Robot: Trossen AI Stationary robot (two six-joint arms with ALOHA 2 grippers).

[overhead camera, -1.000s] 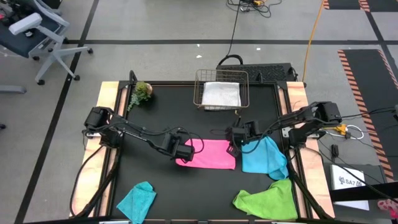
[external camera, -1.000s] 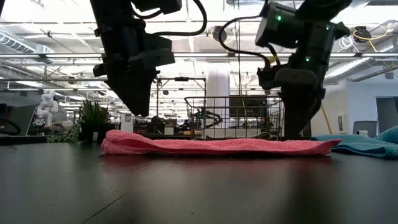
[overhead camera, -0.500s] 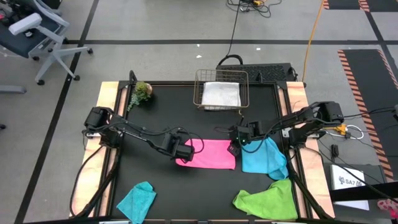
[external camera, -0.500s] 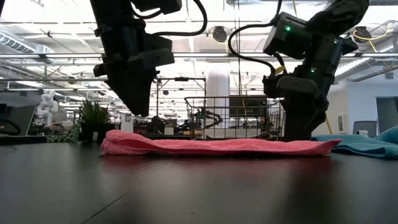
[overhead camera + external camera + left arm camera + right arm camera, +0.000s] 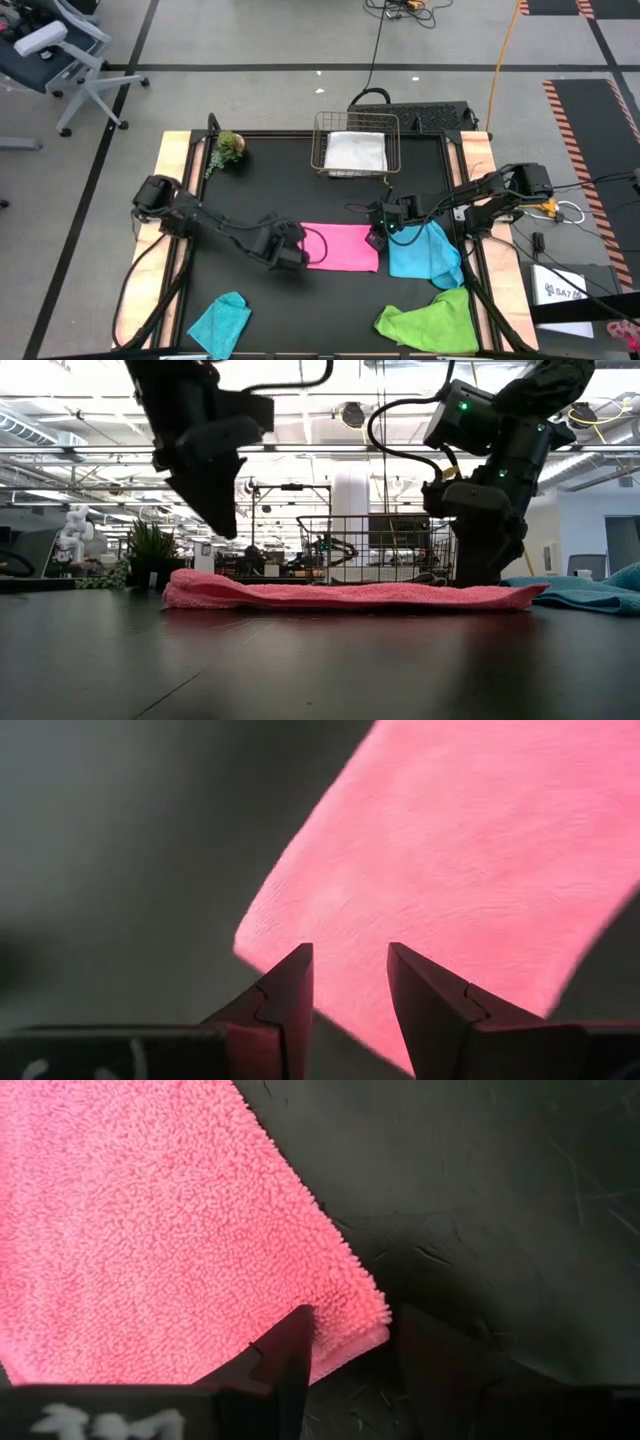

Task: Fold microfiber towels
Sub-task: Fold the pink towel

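Pink towel (image 5: 341, 246) flat on black counter (image 5: 260, 190), mid-front, folded to a rectangle. Left gripper (image 5: 288, 254) over its left edge, raised clear in the low view, jaws apart with nothing between them; pink corner just ahead of fingertips (image 5: 287, 982) in the left wrist view. Right gripper (image 5: 374, 238) at the towel's right edge, low, jaws open astride the pink corner (image 5: 370, 1315), not closed on it. Blue towel (image 5: 424, 252) crumpled just right of the pink. Green towel (image 5: 432, 321) front right. Teal towel (image 5: 221, 322) front left. White towel (image 5: 355, 151) inside wire basket (image 5: 321, 142) at the back. Plant (image 5: 227, 148) back left.
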